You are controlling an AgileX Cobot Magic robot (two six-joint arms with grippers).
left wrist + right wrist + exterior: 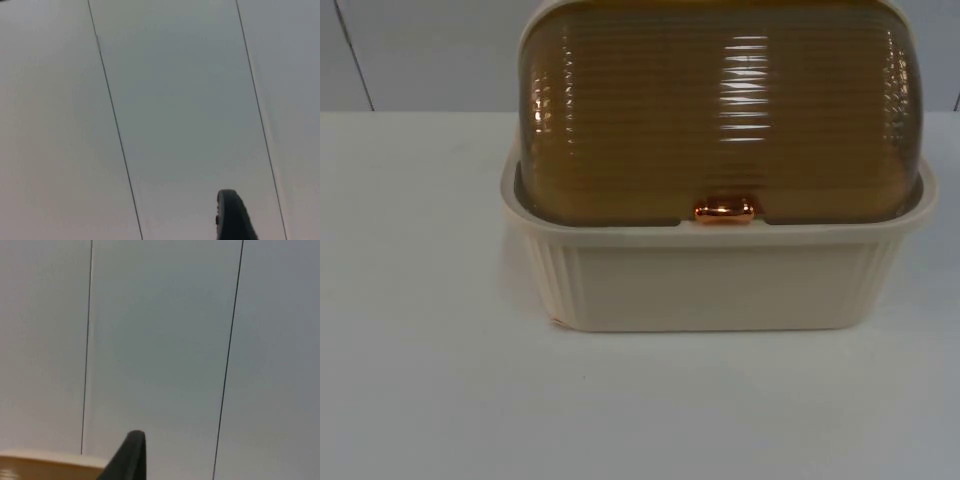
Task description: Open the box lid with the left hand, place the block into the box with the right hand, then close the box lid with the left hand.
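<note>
While the cream plastic box [720, 285] sits on the white table [420, 400], its brown ribbed see-through lid [720, 110] is down. Our left gripper [232, 215] and right gripper [127, 457] face the grey wall [175, 100]; we cannot tell their grip. We could miss the small copper handle [725, 211] and shove the box.

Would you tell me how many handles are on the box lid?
1: a copper handle at the front edge of the closed amber lid; the lid's back is hidden.
</note>
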